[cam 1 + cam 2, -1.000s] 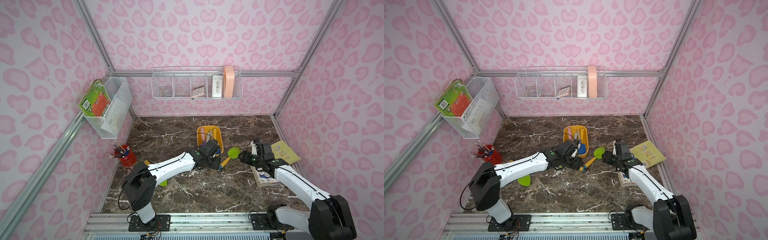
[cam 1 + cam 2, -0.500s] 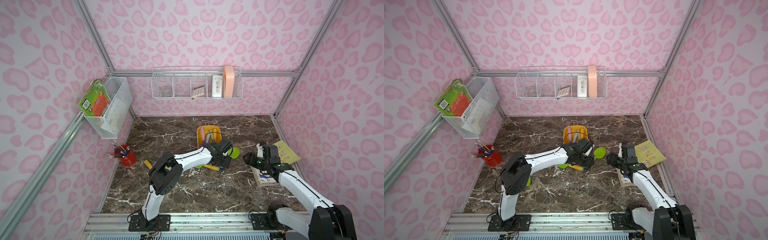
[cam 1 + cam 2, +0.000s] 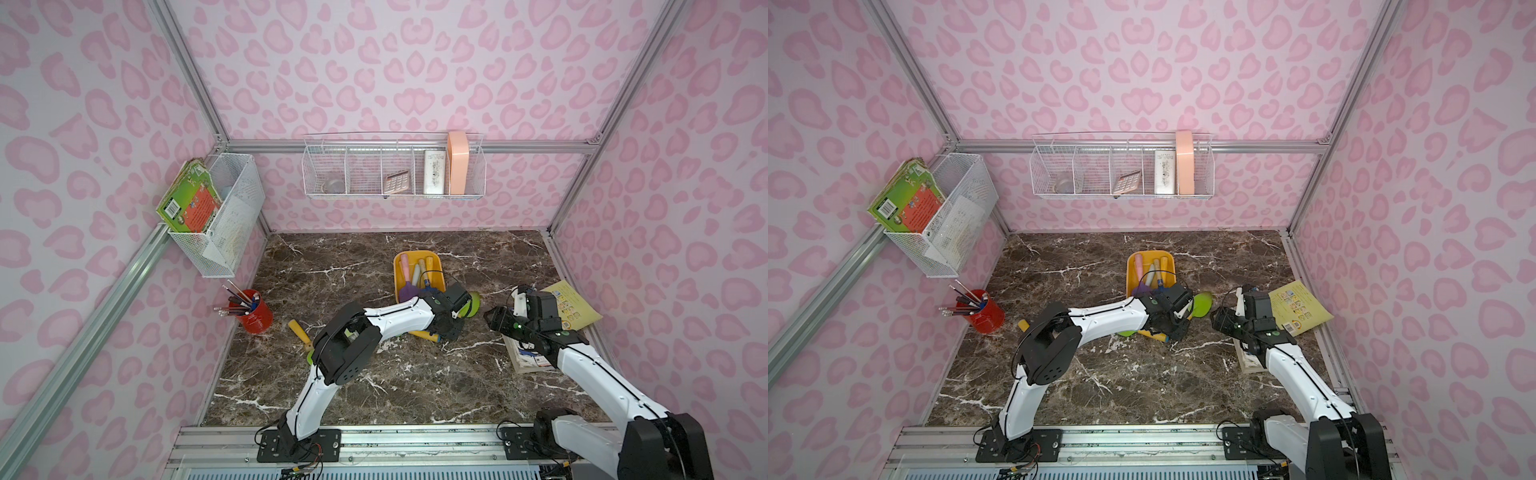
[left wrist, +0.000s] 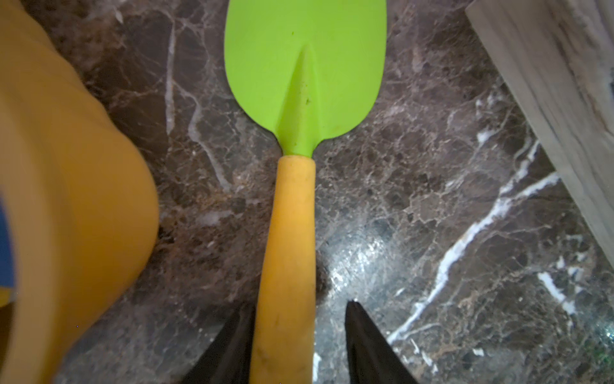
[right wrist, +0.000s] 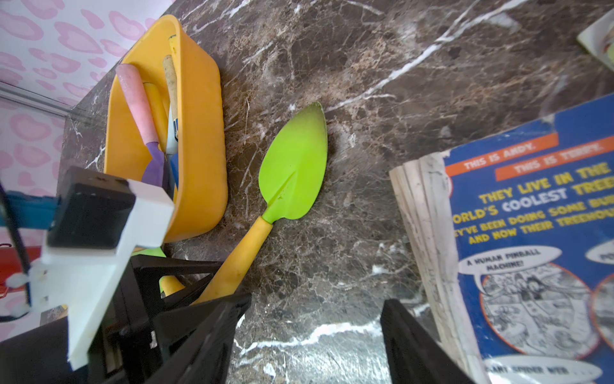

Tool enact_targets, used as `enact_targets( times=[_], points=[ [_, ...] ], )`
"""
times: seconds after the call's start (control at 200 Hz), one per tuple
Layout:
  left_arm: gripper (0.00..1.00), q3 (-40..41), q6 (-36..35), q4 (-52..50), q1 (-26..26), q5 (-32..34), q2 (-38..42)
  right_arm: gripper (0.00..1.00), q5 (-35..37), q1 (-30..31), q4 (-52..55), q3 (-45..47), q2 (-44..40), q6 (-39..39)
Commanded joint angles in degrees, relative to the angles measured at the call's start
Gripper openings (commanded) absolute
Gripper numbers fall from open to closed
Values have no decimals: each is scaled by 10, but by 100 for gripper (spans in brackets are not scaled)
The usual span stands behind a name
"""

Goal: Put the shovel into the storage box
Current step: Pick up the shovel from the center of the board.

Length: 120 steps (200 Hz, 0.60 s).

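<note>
**Beside the tub, a shovel straddled but not gripped**

On the dark marble table, the shovel lies flat just outside the storage box. It is close to the box's near corner, with a strip of marble showing between them. Its green blade points toward the right arm, and its yellow handle runs back under the left wrist.

The left gripper is down at the handle's end, with its 2 black fingers on either side. 1 finger sits against the handle. A sliver of marble shows between the other finger and the handle, so the jaws stand apart and are not clamped.

The right gripper hangs over the table near the blade, jaws wide apart with only marble between them. A blue-covered book lies just beside it, and a yellow booklet lies farther toward the wall.

The box already holds several toy tools, among them 1 with a pink handle and purple blade. Well apart, near the red pencil cup, another yellow handle lies on the marble.
</note>
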<state>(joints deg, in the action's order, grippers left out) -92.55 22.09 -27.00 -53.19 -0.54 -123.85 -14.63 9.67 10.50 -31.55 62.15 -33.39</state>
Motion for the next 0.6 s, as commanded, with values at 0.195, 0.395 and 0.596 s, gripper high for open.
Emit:
enact_targets(
  times=[0.195,0.395,0.596],
  points=[
    [38,-1,-22,-4,0,6,-8,72,-3,-5,-17,4,-8,-4],
    [28,0,-30,-5,-3,9,-8,72,-6,-6,-22,6,0,-5],
    [22,-6,-51,-12,-4,19,13,72,-11,-6,-30,5,3,6]
  ],
)
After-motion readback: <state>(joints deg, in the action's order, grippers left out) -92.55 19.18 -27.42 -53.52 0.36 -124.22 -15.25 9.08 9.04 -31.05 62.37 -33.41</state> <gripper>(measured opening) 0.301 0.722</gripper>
